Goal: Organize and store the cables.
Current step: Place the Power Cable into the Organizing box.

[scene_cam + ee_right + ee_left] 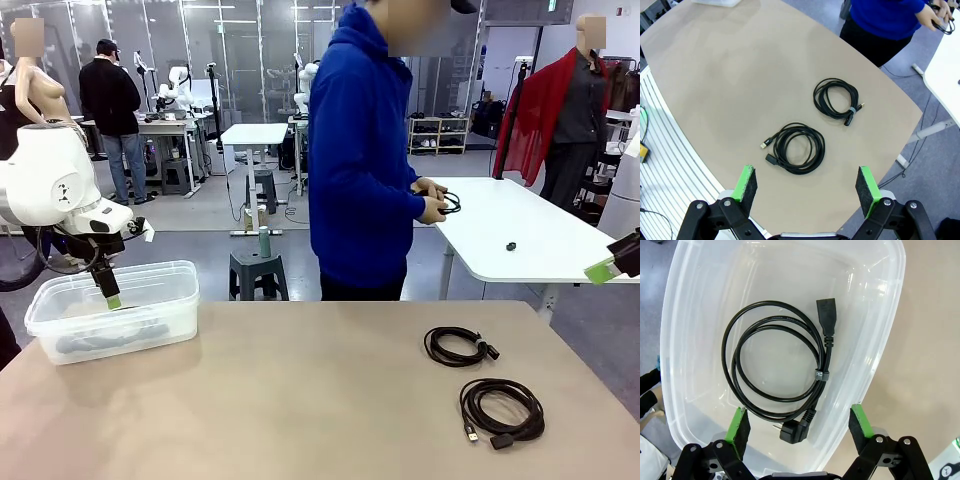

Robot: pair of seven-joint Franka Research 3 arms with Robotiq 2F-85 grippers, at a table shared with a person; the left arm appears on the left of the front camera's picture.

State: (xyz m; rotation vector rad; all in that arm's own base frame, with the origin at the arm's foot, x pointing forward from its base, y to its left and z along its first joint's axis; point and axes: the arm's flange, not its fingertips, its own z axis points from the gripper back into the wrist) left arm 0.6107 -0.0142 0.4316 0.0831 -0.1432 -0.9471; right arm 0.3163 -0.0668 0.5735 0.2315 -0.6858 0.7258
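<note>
One coiled black cable (777,365) lies on the floor of the clear plastic bin (880,340), its chunky plugs at the near and far side. My left gripper (799,425) hangs open just above it, nothing between its fingers; in the front view that gripper (112,297) dips over the bin (150,300) at the table's left. Two more coiled cables (460,346) (502,408) rest on the table at the right. My right gripper (806,185) is open high above them, with the nearer coil (796,148) and the farther coil (836,97) below; it sits at the picture's right edge (612,265).
A person in a blue hoodie (365,150) stands at the far side, turned to a white table (530,230), holding another black cable (447,203) in both hands. A small black item (511,246) lies on that white table. A grey stool (258,270) stands behind.
</note>
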